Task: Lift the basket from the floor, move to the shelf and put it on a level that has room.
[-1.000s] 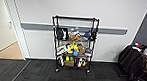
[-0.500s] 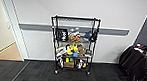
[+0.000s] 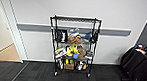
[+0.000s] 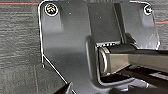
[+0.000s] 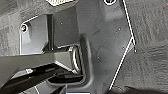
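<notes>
1. The floor [image 3: 37, 74] spreads wide: dark grey carpet tiles, running up to a white wall with a grey rail across it.
2. The shelf [image 3: 73, 46] stands dead ahead against that wall, a tall black wire rack on small wheels.
3. Its top level [image 3: 75, 18] is a flat black grid, bare up there, while the tiers beneath are crowded with colourful bits and boxes.
4. Off to the side, dark bags [image 3: 138, 63] and coats hang over office chairs.
5. The basket: I cannot make it out anywhere, so I cannot place it relative to the fingers.
6. In both wrist views, carpet lies beneath the dark plates; whether the fingers of either arm are spread or closed, I cannot tell.
</notes>
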`<state>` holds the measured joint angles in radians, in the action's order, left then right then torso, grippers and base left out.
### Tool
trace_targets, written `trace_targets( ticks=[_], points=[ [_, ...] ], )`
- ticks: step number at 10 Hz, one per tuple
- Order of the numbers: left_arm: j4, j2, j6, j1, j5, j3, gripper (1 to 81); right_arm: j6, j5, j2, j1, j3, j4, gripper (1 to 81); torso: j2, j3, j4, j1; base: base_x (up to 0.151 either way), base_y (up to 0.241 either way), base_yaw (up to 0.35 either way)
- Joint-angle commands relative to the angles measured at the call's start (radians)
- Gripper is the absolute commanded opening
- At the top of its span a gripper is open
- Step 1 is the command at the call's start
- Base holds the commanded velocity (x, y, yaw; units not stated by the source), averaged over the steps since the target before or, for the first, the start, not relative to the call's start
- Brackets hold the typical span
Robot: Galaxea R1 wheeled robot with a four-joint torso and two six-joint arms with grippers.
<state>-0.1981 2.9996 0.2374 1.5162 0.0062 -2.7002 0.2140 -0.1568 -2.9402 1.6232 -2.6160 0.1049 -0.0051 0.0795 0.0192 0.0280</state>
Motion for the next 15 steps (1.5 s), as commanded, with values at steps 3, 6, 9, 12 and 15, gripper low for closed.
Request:
trace_targets(
  ticks=[3,6,9,12,15],
  points=[
    [-0.004,-0.005,0.005,-0.03,0.066,-0.001,81.1,0.004,0.056,0.007,-0.022,0.001,-0.005,81.1,0.0,0.0,0.0,0.0,0.113,0.0,0.0],
    [-0.004,-0.005,0.005,-0.03,0.066,-0.001,81.1,0.004,0.054,0.008,-0.025,0.001,-0.007,81.1,0.0,0.0,0.0,0.0,0.069,0.0,0.0],
    [-0.006,-0.007,-0.004,-0.032,0.069,0.008,81.1,0.004,0.056,0.014,-0.027,0.005,-0.007,81.1,0.0,0.0,0.0,0.0,0.0,0.0,0.0],
    [-0.006,-0.029,-0.006,-0.032,0.069,0.02,81.1,0.004,0.056,0.043,-0.028,0.071,-0.002,81.1,-0.1,0.0,0.0,0.064,0.0,0.0,0.0],
    [-0.006,-0.086,-0.007,-0.041,0.066,0.112,81.1,0.007,0.054,0.118,-0.041,0.183,-0.008,81.1,-0.126,0.0,0.0,0.08,0.0,0.0,0.0]
  ],
)
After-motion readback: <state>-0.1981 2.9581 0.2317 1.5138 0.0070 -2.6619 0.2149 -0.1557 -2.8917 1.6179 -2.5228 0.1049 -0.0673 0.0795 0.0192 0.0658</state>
